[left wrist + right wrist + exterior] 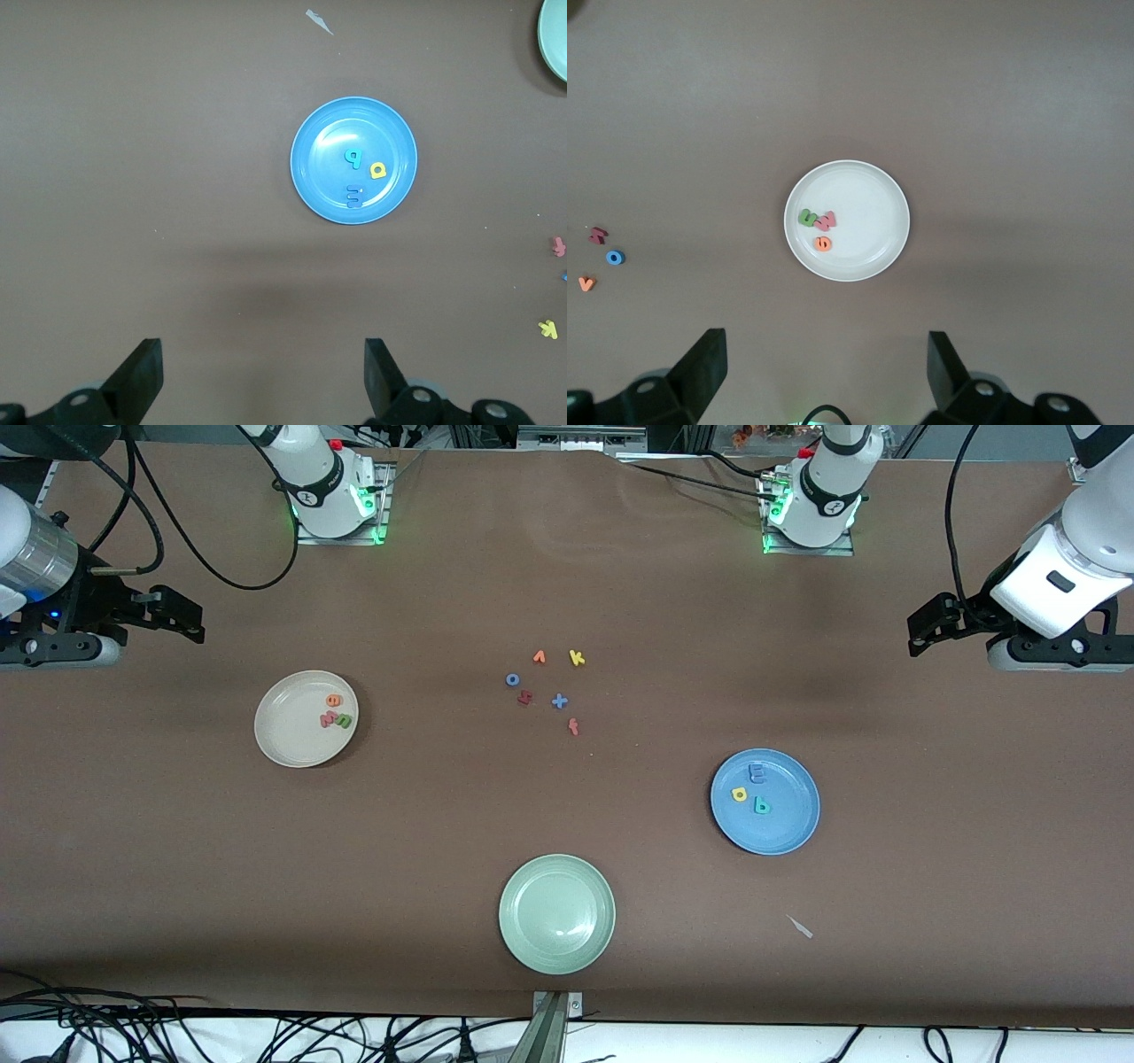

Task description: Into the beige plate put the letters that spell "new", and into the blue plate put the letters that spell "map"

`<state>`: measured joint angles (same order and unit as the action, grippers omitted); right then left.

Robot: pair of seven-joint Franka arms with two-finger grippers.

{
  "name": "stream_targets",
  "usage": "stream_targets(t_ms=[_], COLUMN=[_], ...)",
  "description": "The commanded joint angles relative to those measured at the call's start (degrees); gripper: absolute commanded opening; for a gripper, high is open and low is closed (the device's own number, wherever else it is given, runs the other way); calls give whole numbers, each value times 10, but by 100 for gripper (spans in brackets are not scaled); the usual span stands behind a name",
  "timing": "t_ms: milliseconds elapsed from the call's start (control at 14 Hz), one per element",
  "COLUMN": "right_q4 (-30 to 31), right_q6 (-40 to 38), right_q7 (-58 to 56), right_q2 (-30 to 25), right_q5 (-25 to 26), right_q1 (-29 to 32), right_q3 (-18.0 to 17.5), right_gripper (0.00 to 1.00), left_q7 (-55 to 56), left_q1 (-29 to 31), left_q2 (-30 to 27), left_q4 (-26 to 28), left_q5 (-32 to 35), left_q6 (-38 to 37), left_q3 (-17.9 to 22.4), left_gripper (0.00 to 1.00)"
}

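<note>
- Brown cloth covers the surface [567, 558]; three plates and a loose cluster of letters lie on it.
- Left pincer [264, 372] hangs empty, jaws wide, with the blue plate [390, 133] below and ahead of its fingertips, holding the blue "m" [353, 192], yellow "a" [378, 170] and teal "p" [353, 158].
- Right pincer [826, 367], also wide and empty, looks down on the beige plate [868, 190], holding the green "n" [807, 217], salmon "w" [825, 221] and orange "e" [823, 243].
- Judged: both words are placed; the arms should hold clear and disturb nothing.
- Count: three letters per plate, six spare letters [547, 688] between the pincers, one empty green plate [556, 913].
</note>
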<state>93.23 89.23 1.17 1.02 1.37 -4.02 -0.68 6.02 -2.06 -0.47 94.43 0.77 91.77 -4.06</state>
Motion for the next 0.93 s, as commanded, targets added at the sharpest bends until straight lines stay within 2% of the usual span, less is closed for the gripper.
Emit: stream_targets(t_ms=[0, 855], right_q4=[11, 12], right_q6=[13, 16], right_q7=[6, 5], right_q2=[-13, -15], right_q5=[-5, -11], right_q1=[10, 9], right_q3=[-11, -11], right_gripper=[100, 100], left_q7=[1, 3], left_q1=[1, -5], left_q2=[8, 9], left_q4=[-20, -25], left_q5=[-8, -8], left_q6=[-15, -15], left_q3=[0, -2], left_gripper=[100, 100])
